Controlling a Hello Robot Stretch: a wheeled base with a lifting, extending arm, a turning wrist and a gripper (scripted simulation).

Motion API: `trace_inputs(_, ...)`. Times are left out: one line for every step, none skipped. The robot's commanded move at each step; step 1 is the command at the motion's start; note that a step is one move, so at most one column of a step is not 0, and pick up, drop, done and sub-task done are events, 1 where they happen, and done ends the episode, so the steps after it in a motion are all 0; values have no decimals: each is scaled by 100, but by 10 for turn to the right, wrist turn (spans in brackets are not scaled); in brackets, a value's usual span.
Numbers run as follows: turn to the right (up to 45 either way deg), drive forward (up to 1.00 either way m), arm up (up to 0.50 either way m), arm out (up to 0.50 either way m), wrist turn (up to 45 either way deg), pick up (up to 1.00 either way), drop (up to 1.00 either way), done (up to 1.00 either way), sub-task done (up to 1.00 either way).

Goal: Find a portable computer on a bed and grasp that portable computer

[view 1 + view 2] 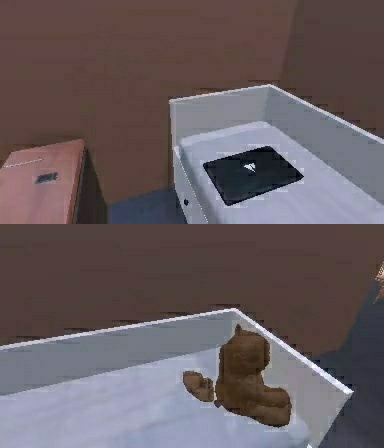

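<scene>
One black laptop [253, 174], pale mark on top, lies on the bed [225, 110].

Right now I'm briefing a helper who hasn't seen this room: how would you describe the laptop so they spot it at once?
Look for the white-framed bed at the forward view's right. On it lies the laptop, a flat black rectangle. Unlike the furry brown teddy bear sitting on the bed, it is thin, dark and hard-edged.

A laptop [253, 175] lies on the bed [215, 115]; a side table [40, 160] bearing a small object [46, 178] stands left of it; a teddy bear [248, 376] sits in the bed's corner.
</scene>
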Motion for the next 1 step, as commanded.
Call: trace_inputs(-450, 0, 0, 0, 0, 0, 0, 0, 0)
